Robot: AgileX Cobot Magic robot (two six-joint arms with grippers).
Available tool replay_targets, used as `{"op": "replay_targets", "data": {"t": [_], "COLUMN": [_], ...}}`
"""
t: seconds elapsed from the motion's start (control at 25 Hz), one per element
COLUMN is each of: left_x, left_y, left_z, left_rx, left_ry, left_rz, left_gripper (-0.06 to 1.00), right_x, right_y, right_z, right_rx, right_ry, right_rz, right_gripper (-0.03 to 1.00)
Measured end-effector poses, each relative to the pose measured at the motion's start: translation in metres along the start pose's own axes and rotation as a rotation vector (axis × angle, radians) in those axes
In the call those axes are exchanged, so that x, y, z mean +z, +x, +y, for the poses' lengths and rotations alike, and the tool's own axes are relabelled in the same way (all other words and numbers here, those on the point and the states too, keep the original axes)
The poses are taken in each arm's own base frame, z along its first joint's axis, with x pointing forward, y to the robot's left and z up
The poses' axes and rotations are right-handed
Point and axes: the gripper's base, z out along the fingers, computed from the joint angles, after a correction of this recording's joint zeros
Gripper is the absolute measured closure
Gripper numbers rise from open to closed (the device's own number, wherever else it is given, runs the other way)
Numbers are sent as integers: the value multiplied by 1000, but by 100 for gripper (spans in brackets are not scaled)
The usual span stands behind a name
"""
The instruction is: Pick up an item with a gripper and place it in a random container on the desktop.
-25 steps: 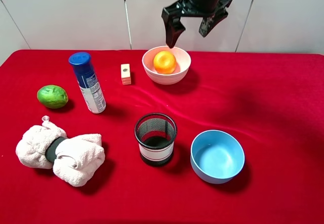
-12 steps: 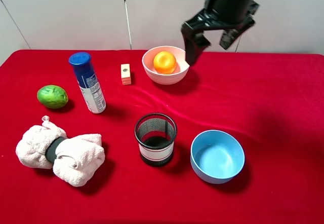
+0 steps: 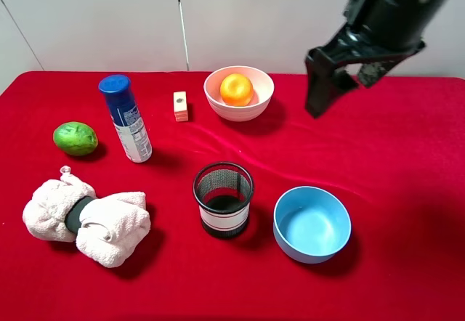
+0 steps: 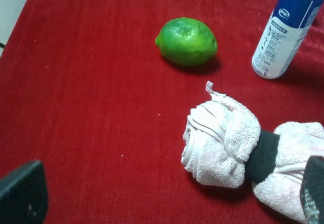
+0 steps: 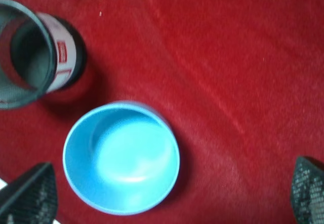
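The orange citrus fruit (image 3: 237,88) sits inside the pale pink-white bowl (image 3: 256,107) near the back edge of the red-clothed desktop (image 3: 392,161), resting on the bowl's floor with nothing gripping it. Just to the left of the bowl stands a small pale wooden block (image 3: 180,106), and further left a blue-capped spray can (image 3: 126,118) stands upright. A green lime-like fruit (image 3: 75,138) lies to the left of the can, apart from it, and a rolled white towel with a dark band (image 3: 87,218) lies nearer the front left corner.

In front of the bowl, toward the middle of the table, a black mesh cup (image 3: 223,198) stands upright, and a light blue bowl (image 3: 312,224) sits just to its right without touching it.

The right gripper (image 3: 341,88) hangs in the air to the right of the pink-white bowl, well clear of it, its two dark fingers spread wide and holding nothing. Nothing stands between it and the fruit.

The left gripper (image 4: 162,196) shows only its fingertips at the edges of its wrist view, set far apart and empty, above the towel and the lime.
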Motion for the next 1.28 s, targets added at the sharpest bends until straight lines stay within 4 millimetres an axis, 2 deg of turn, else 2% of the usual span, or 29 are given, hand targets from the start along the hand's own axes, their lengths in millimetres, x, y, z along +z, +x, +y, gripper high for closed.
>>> {"op": "replay_targets", "data": {"t": [0.52,1.0,1.28], "left_x": [0,0,0], "left_y": [0,0,0], "left_z": [0,0,0], "left_rx": [0,0,0], "left_ry": [0,0,0], "left_rz": [0,0,0], "left_gripper": [-5,-5,-5], "right_x": [-29,-74,-73], "right_y": [87,176,233], "right_z": [6,12,7], "right_rx": [-7,-19,139], "right_ry": [5,24,128], "right_rz": [-68,-360,-524], "right_gripper": [27,27,27]}}
